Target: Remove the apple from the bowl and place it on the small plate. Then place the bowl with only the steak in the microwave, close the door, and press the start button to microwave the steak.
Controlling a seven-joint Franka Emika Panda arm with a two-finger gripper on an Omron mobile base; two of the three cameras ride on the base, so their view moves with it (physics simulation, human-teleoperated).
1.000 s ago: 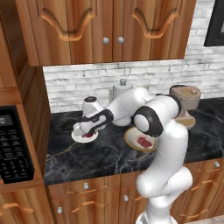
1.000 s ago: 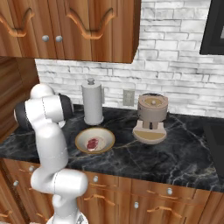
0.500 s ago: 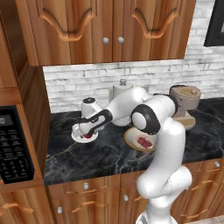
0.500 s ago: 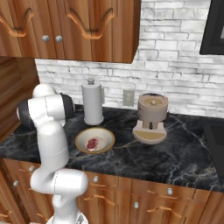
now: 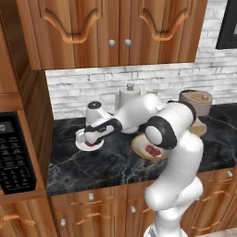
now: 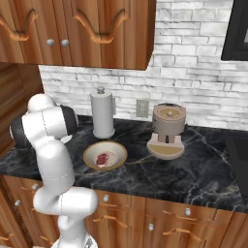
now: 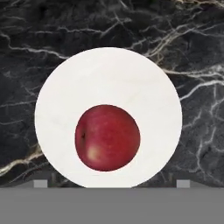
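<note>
From the left base view the arm reaches across the dark marble counter (image 5: 102, 162) and the gripper (image 5: 94, 140) hangs right over the small plate (image 5: 82, 144), with the apple (image 5: 96, 144) a dark red speck under it; the job now, by my read, is a clean straight lift, up first and sideways only once clear, so nothing nudges the fruit and sets it rolling. The bowl (image 5: 139, 149) sits just to the right with the steak (image 5: 152, 150) in it, near the arm's elbow, and the microwave (image 5: 14, 155) keypad shows at far left. Over to the right base view: bowl (image 6: 105, 155) with tan rim, steak (image 6: 102, 159) alone inside, so the swap looks done. Hand view now: the apple (image 7: 107, 137) rests on the small plate (image 7: 109, 78), toward the near edge rather than centred, round, deep red with a pale yellowish blush low on one side. The two fingertips (image 7: 40, 183) stand far apart either side of the fruit, wide open, gripping nothing.
</note>
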